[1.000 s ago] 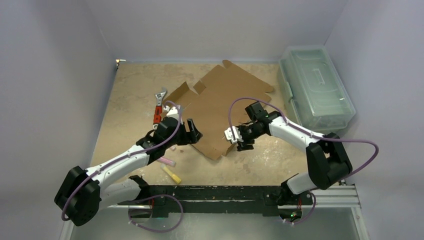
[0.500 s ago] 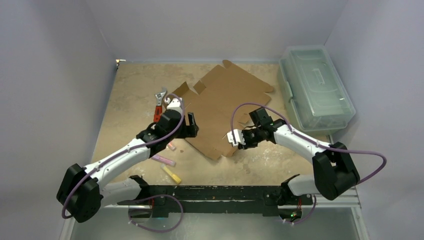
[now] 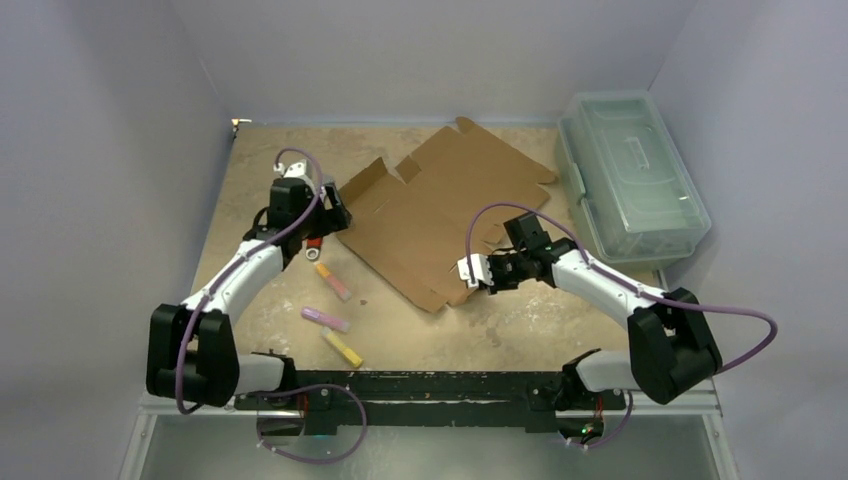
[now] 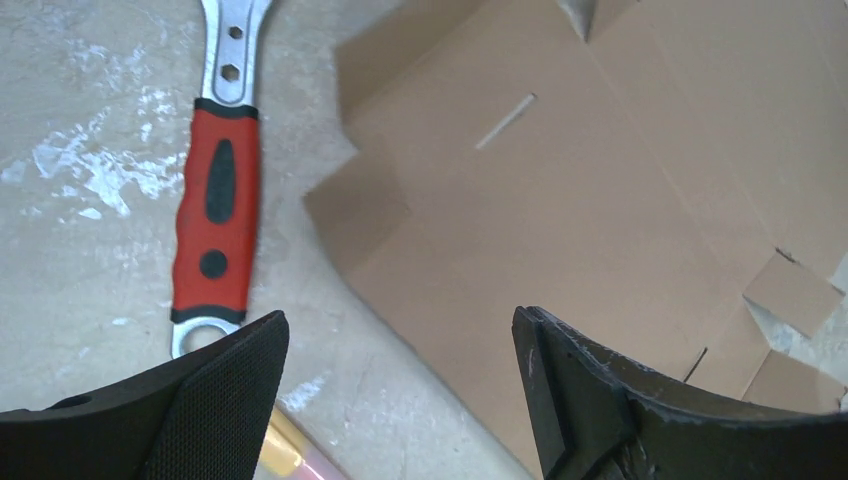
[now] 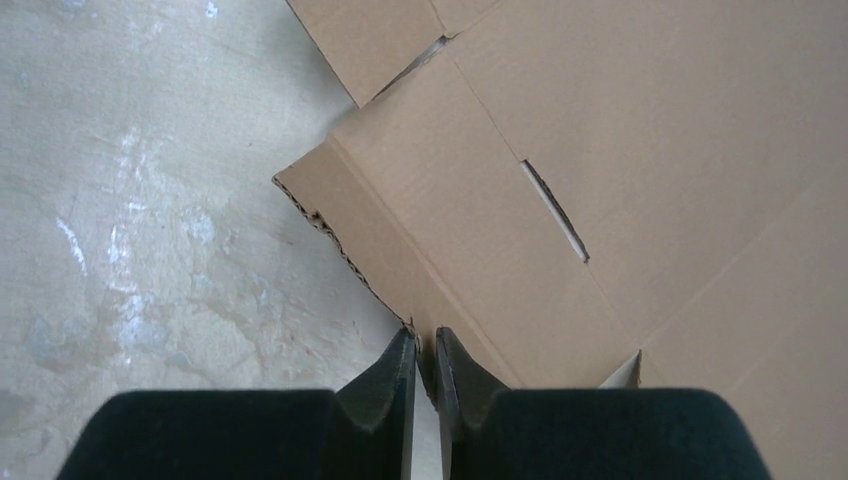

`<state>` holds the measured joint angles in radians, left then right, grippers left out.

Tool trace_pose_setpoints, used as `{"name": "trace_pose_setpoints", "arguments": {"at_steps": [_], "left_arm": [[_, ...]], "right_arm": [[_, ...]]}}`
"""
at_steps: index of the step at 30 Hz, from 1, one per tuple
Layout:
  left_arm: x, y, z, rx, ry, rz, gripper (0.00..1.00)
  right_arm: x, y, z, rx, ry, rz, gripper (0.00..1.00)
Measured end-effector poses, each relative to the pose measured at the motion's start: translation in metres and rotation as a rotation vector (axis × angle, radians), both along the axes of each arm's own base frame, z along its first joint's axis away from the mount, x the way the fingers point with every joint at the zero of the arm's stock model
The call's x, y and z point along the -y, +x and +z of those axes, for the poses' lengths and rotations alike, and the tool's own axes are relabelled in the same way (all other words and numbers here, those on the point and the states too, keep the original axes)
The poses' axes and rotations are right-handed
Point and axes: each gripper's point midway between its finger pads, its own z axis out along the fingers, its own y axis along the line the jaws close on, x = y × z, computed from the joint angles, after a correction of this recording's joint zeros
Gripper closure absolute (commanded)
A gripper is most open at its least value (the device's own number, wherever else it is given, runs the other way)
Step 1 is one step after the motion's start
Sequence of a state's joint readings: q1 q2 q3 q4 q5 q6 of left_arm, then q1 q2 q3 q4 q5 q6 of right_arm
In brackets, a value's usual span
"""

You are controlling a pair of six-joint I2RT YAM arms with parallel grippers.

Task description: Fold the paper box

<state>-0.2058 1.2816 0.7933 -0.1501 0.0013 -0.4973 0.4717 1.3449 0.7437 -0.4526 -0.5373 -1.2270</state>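
Your paper box (image 3: 440,215) is one plain brown die-cut sheet, unfolded in the middle of the table (image 3: 260,160), its flaps and slots showing. Your right gripper (image 5: 425,340) is clenched on its near edge. Your left gripper (image 4: 398,320) hangs released over the box's left edge and one red-handled wrench (image 4: 215,200). Three small coloured sticks (image 3: 326,319) lie nearby, and one pale-green bin (image 3: 630,175) sits to the right.

You're in a robot lab's test cell: plain pale walls (image 3: 420,60) box in a stone-look table (image 3: 260,160), the left arm (image 3: 240,280) and right arm (image 3: 600,285) are bolted to a black rail (image 3: 430,385), purple cables (image 3: 740,310) loop free, and the props are a wrench (image 4: 215,195), a paper box (image 3: 440,200) and a plastic bin (image 3: 630,175).
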Motion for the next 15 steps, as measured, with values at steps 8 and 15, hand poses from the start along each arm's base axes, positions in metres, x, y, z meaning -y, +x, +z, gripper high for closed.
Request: {"name": "trace_pose_setpoints", "arguments": {"at_steps": [8,15], "left_arm": [[-0.028,0.026,-0.004,-0.055,-0.005,-0.010,0.18],[-0.047,0.037,-0.018,-0.132,0.113,-0.012,0.25]], "right_arm": [[0.008,-0.013,-0.005,-0.077,-0.023,0.020,0.71],[0.004,-0.022,-0.002,-0.173,-0.007,0.014,0.41]]}}
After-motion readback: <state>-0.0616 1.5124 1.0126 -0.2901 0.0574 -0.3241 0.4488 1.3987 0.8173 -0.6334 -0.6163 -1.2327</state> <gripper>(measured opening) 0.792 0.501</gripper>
